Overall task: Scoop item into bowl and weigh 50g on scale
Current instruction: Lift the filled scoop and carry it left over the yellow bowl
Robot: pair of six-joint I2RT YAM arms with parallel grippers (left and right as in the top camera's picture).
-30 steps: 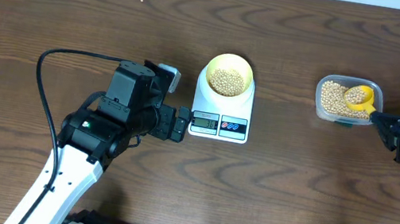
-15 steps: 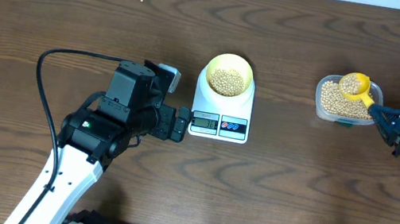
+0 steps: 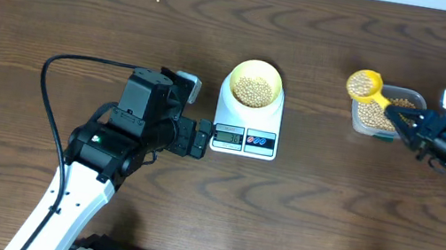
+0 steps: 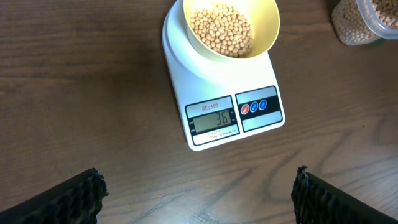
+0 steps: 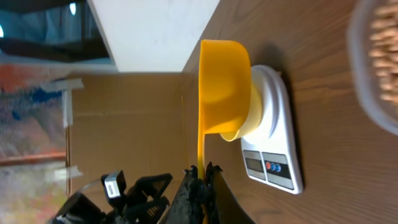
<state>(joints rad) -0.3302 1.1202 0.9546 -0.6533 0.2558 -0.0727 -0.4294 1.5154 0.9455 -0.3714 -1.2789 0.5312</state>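
Two black pincers are at work over this table. The right gripper (image 3: 397, 122) is pinched tight on the thin handle of a bright yellow, long-handled plastic scoop (image 3: 364, 85). Its round cup is held level off the table by the far left corner of the clear, rounded-rectangular plastic tub (image 3: 365, 122) and carries a heap of small, round, tan-beige beans (image 3: 362, 82). More of the same beans fill the tub just beside it on the right. From the right wrist view the scoop's smooth underside looks deep and rounded.

Well to the left, the white rounded-rectangle digital kitchen scale (image 4: 217, 93) lies flat. The small, round, pale yellow bowl (image 4: 270, 25) sits on its far end, about as wide as the scale itself. A layer of beans covers the bowl's bottom, while its glossy inner wall shows bare above them. On the scale's near end the little grey display reads 36, next to one red and two blue round buttons.

The left gripper (image 4: 199, 190) hangs just left of the scale with its ribbed black fingers (image 4: 78, 196) spread wide, holding nothing. Everything rests on the dark brown, wood-grained table (image 3: 326, 213).
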